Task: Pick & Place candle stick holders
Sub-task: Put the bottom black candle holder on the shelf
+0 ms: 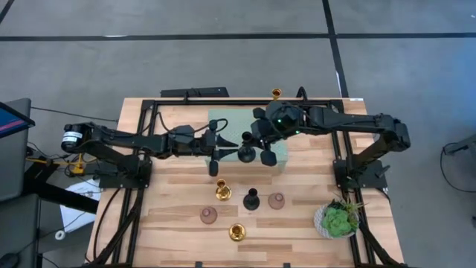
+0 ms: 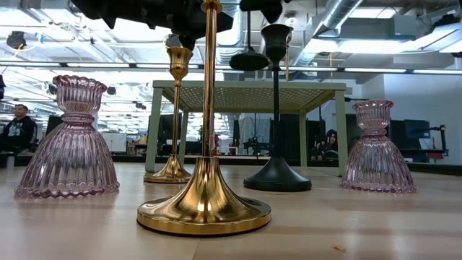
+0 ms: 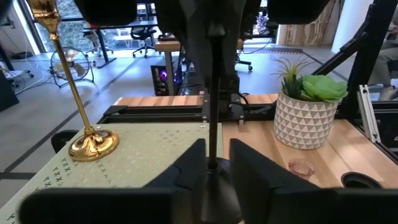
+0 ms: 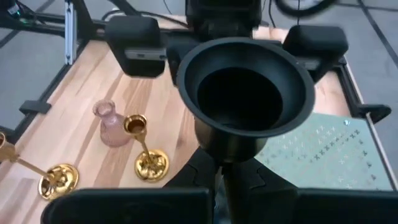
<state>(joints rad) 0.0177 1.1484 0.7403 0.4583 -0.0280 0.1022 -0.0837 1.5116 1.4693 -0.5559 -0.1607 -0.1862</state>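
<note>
A tall black candle stick holder (image 4: 245,93) stands upright in the air over the green raised platform (image 1: 230,123). My right gripper (image 4: 217,183) is shut on its stem under the cup. My left gripper (image 3: 217,168) is open, its fingertips still short of the stem's lower part (image 3: 213,134), just above the base. A tall gold holder (image 3: 93,143) stands by its base on the platform's far side. On the wood table stand two gold holders (image 1: 223,191) (image 1: 236,232), a black one (image 1: 251,199) and two pink ones (image 1: 277,199) (image 1: 208,215). My right gripper pinches the black holder's slim stem just below the cup (image 4: 216,173) between its two fingers, which lie across the stem. It comes from the table's right side. The holder hangs upright, and its round base (image 2: 249,61) is clear of the platform top.
A green plant in a white patterned pot (image 1: 338,219) stands at the table's near right. The platform stands on legs (image 2: 154,130) above the table. Black frame rails (image 1: 141,149) run along both table sides. People sit in the room behind the table (image 2: 18,130).
</note>
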